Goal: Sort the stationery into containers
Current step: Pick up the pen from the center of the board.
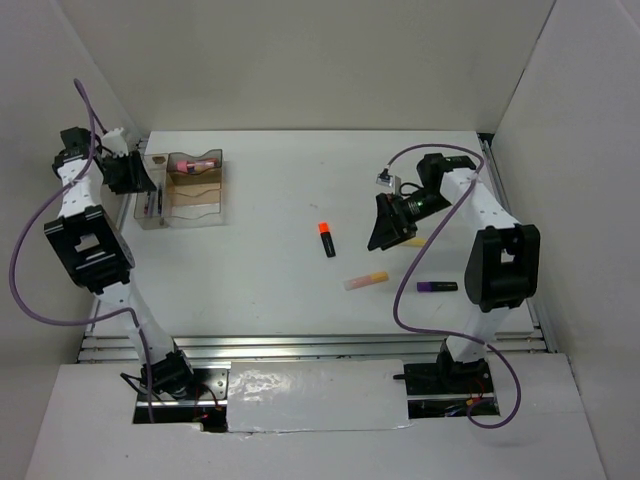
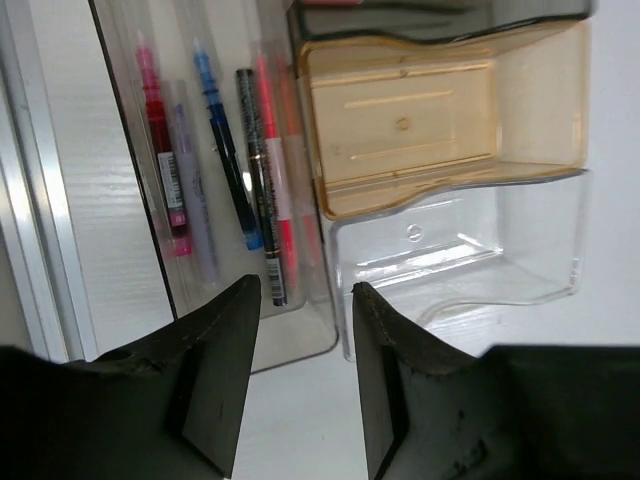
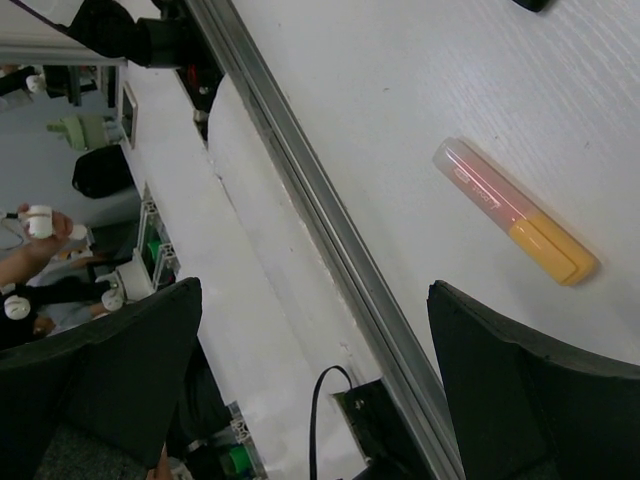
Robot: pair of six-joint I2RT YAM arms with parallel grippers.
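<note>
The clear organiser tray (image 1: 210, 208) stands at the far left with a pink-capped tube (image 1: 195, 163) in its back compartment. My left gripper (image 1: 131, 172) hovers open and empty at the tray's left end. In the left wrist view (image 2: 305, 290) it looks down on a narrow compartment holding a red pen (image 2: 160, 140), a blue pen (image 2: 225, 160) and a dark pen (image 2: 260, 190). On the table lie an orange-capped black highlighter (image 1: 326, 239), a yellow-pink marker (image 1: 365, 280) (image 3: 515, 212) and a purple marker (image 1: 437, 286). My right gripper (image 1: 388, 224) (image 3: 315, 300) is wide open and empty above them.
The tray's amber compartment (image 2: 400, 110) and the clear one (image 2: 460, 250) beside it hold nothing. A pale yellow stick (image 1: 416, 241) peeks out beside the right gripper. A metal rail (image 1: 300, 345) runs along the table's near edge. White walls stand on three sides.
</note>
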